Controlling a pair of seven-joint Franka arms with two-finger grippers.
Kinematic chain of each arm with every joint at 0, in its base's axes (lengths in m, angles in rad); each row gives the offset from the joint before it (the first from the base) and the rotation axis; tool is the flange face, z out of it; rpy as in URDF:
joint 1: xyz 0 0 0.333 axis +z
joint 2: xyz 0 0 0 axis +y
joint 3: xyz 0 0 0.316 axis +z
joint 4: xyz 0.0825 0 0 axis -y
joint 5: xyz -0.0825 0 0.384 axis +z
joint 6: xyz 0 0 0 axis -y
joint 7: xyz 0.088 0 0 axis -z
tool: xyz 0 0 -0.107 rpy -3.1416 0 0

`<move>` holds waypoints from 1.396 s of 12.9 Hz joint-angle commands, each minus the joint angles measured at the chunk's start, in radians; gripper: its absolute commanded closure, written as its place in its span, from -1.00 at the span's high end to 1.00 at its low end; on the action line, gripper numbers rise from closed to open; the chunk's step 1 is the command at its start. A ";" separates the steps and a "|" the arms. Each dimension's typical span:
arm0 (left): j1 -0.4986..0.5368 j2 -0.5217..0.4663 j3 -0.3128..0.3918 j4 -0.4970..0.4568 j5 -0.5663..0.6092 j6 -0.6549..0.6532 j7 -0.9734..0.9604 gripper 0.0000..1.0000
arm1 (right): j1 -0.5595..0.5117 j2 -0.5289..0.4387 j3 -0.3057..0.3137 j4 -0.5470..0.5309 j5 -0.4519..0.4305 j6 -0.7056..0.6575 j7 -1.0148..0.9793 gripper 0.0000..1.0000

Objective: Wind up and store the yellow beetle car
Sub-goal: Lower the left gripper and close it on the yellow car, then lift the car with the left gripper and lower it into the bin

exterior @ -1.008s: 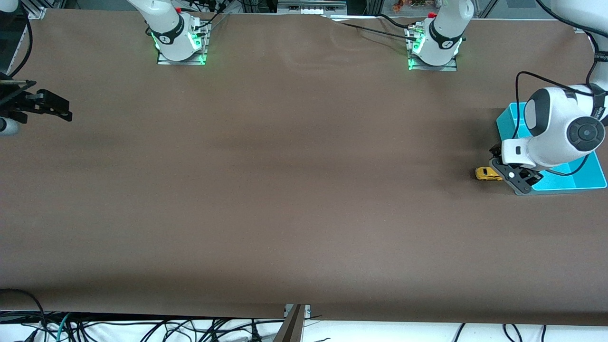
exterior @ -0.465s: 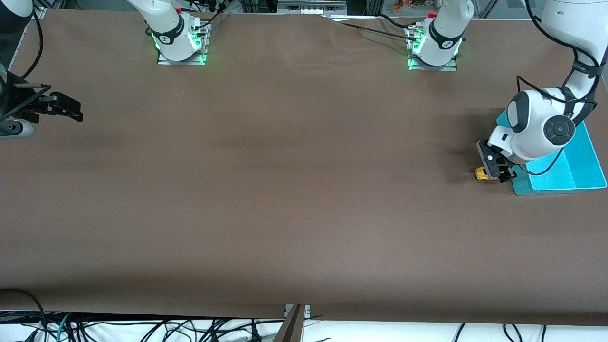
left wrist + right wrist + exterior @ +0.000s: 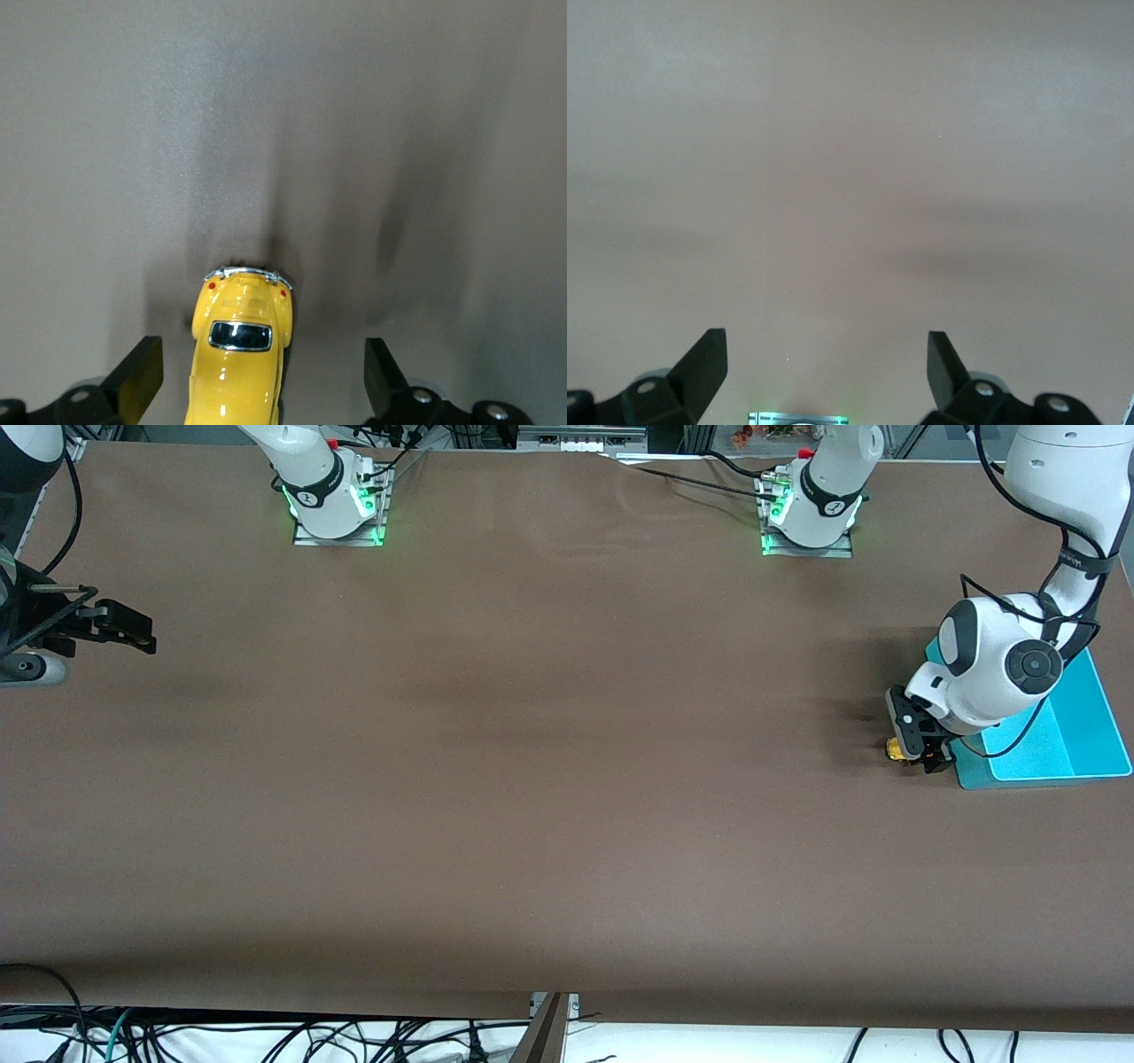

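Straddling car (image 3: 237,354) off-centre with left hand (image 3: 257,390) wide open, empty, by counter's left-arm end; closing could skid it against bin (image 3: 1063,735). Right hand (image 3: 826,376) waiting, open, empty.

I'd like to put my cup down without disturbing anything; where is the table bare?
Bare brown tabletop runs between the open, waiting right gripper and the tiny yellow beetle car. Crowded only at the left arm's end: the open left gripper straddles the car beside the cyan plastic bin.
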 commanded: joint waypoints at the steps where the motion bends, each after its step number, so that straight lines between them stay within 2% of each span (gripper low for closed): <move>1: 0.015 0.010 -0.003 0.008 -0.022 0.017 0.041 0.97 | -0.005 -0.003 -0.001 0.005 -0.008 -0.002 0.004 1.00; 3: 0.014 0.010 -0.003 0.009 -0.017 0.017 0.041 0.32 | -0.005 -0.003 -0.001 0.005 -0.009 0.001 0.004 1.00; 4: 0.014 0.010 -0.003 0.009 -0.012 0.017 0.041 -0.35 | -0.005 0.001 -0.001 0.006 -0.009 0.001 0.004 1.00; 5: 0.014 0.010 -0.003 0.011 -0.012 0.017 0.041 -0.84 | -0.005 0.004 -0.001 0.020 -0.007 -0.002 0.004 1.00; 6: 0.012 0.008 -0.003 0.011 -0.009 0.029 0.041 -1.00 | -0.005 0.004 -0.001 0.020 -0.004 -0.002 0.004 1.00; 9: 0.009 -0.015 -0.004 0.012 -0.003 0.052 0.041 -1.00 | -0.006 0.007 -0.003 0.022 -0.004 -0.002 0.004 1.00; 11: -0.012 -0.061 -0.014 0.043 -0.014 0.018 0.038 -1.00 | -0.008 0.007 -0.004 0.022 -0.003 -0.002 0.004 1.00; 13: -0.023 -0.110 -0.041 0.089 -0.026 -0.089 0.035 -1.00 | -0.006 0.009 -0.003 0.020 -0.004 -0.002 0.004 1.00; 15: -0.023 -0.128 -0.044 0.167 -0.171 -0.275 0.041 -1.00 | -0.006 0.009 -0.003 0.020 -0.003 -0.002 0.004 1.00; 18: -0.020 -0.216 -0.040 0.210 -0.173 -0.449 0.041 -1.00 | -0.008 0.009 -0.003 0.022 -0.001 -0.002 0.004 1.00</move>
